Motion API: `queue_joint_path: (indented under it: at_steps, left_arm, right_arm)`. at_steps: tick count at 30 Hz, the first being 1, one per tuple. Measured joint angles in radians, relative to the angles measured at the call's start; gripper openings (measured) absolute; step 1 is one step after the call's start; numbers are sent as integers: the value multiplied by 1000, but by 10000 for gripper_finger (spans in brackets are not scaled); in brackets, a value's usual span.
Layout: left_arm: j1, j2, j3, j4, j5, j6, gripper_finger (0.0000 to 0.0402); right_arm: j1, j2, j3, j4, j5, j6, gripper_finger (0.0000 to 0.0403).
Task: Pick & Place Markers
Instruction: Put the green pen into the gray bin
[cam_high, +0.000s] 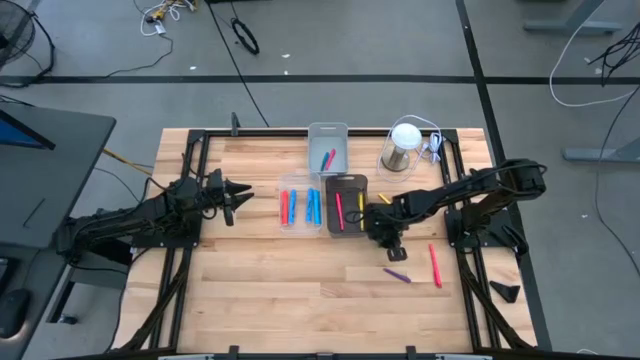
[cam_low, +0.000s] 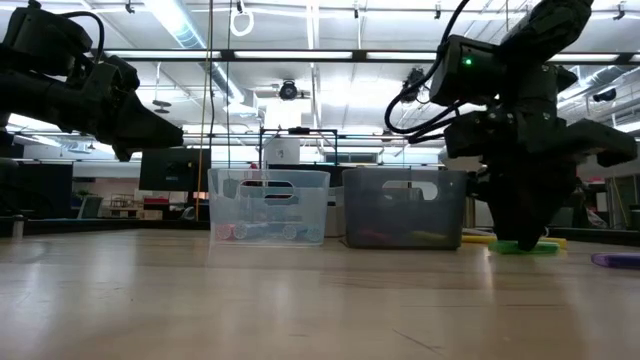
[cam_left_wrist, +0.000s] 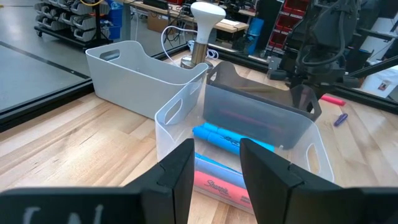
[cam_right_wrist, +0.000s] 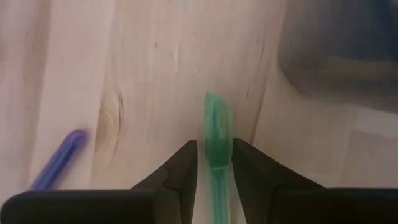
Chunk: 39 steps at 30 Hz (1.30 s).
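Observation:
A green marker (cam_right_wrist: 217, 127) lies flat on the wooden table (cam_high: 260, 290), to the right of the dark bin (cam_high: 347, 203). My right gripper (cam_right_wrist: 214, 148) points steeply down over it, open. One finger stands on each side of the marker, with thin gaps showing. In the low view the marker (cam_low: 525, 247) rests on the tabletop under the gripper (cam_low: 520, 232). A purple marker (cam_high: 397, 274) and a red marker (cam_high: 436, 265) lie loose nearer the front. My left gripper (cam_left_wrist: 217, 152) waits open at the table's left (cam_high: 238, 200), aimed at the bins.
A clear bin (cam_high: 298, 205) holds red and blue markers. The dark bin holds pink and yellow ones, and a grey bin (cam_high: 327, 148) behind them holds a blue and a red one. A white-topped lamp (cam_high: 403, 145) stands at the far right. A yellow marker (cam_high: 385, 198) lies beside the dark bin.

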Motion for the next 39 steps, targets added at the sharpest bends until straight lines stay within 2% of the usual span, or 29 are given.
queue_joint_path:
  at_steps: [19,22,30,39]
  left_arm:
    - [0,0,0,0,0,0,135]
    - [0,0,0,0,0,0,135]
    - [0,0,0,0,0,0,135]
    - [0,0,0,0,0,0,135]
  right_arm:
    - [4,-68,-76,-2,49,-34,106]
    - [4,-68,-76,-7,50,-34,91]
    - [4,-69,-76,-21,39,-14,18]
    - [4,-143,-85,-105,35,132,21]
